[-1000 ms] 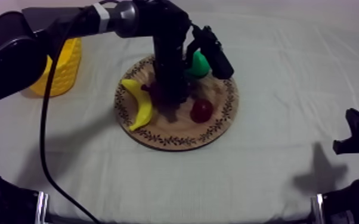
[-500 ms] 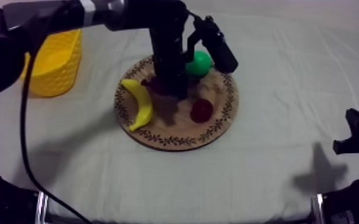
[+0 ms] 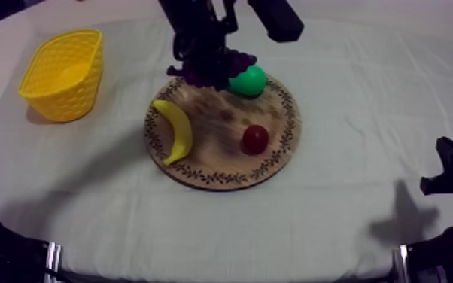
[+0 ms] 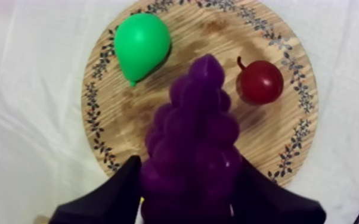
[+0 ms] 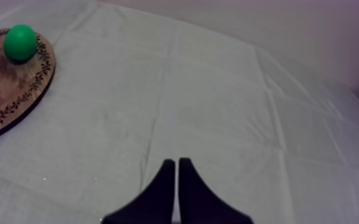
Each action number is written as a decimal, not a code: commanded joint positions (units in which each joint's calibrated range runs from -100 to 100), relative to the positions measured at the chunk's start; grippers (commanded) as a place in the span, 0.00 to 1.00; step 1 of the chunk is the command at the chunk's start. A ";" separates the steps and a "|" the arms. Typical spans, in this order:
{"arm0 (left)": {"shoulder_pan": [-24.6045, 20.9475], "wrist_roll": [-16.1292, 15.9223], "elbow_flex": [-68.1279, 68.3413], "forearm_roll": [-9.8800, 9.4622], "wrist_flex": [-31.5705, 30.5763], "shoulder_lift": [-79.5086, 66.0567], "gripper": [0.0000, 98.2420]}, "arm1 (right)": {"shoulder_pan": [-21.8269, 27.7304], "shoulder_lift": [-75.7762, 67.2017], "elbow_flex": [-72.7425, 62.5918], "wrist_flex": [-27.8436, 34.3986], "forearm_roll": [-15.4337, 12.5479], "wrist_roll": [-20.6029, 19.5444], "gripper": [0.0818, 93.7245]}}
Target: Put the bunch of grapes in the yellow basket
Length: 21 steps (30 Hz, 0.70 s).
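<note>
Above the 12 o'clock rim of the round wooden board [image 3: 222, 162], your left gripper [image 4: 189, 179] was clenched on the purple bunch of grapes [image 4: 197, 113]. It hung clear of the wood beside the green pear [image 3: 247, 80], probably so you could swing it toward the yellow basket [image 3: 71, 94] at 10 o'clock. Your right gripper [image 5: 177, 170] sat pinched together on nothing, parked well aside, likely to leave that path free.

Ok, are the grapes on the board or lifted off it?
Lifted off: the left hand is shut on the grapes, and the board lies well beneath them.
</note>
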 commanded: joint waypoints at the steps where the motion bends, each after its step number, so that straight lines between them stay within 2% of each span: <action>1: -0.39 -0.05 0.43 -0.01 0.17 -1.72 0.46 | -0.01 0.00 -0.04 0.00 0.00 -0.01 0.00; 10: -5.42 -1.18 1.29 0.20 1.21 -4.65 0.45 | -0.01 0.00 -0.04 0.00 0.00 -0.01 0.00; 21: -16.33 -2.35 2.77 -0.03 1.28 -6.19 0.46 | -0.01 0.00 -0.04 0.00 0.00 -0.01 0.00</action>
